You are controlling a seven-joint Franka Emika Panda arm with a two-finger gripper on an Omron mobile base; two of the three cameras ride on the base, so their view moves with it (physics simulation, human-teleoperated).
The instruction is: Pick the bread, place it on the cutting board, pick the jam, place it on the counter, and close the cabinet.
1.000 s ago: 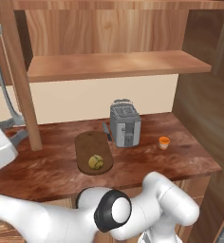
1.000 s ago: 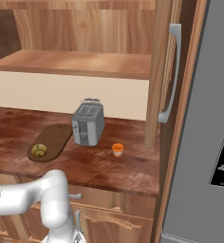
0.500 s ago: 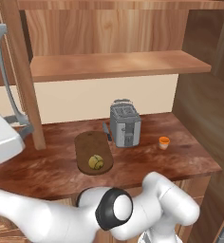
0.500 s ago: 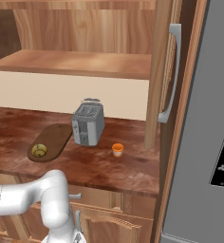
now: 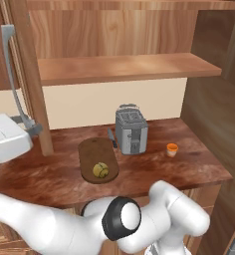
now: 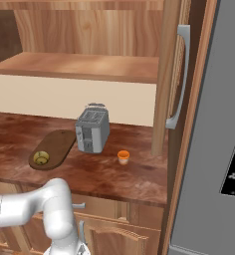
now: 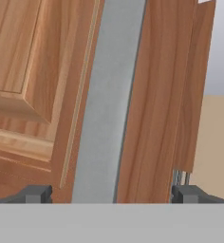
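The bread (image 5: 100, 170) sits on the board (image 5: 97, 159), toward its near end, left of the toaster (image 5: 131, 130). The jam (image 5: 172, 149) stands on the counter (image 5: 55, 174) on the toaster's other side, apart from it — upright, orange. A knife (image 5: 111, 138) lies between board and toaster. Over at the left cabinet (image 7: 19, 95) door, well left of the toaster, the gripper (image 7: 110, 193) is spread wide, one fingertip (image 7: 35, 193) either side of the grey handle (image 7: 107, 104), neither visibly touching it. The door stands only slightly open. The right door (image 6: 165, 74) is open too, its handle (image 6: 178, 79) facing out.
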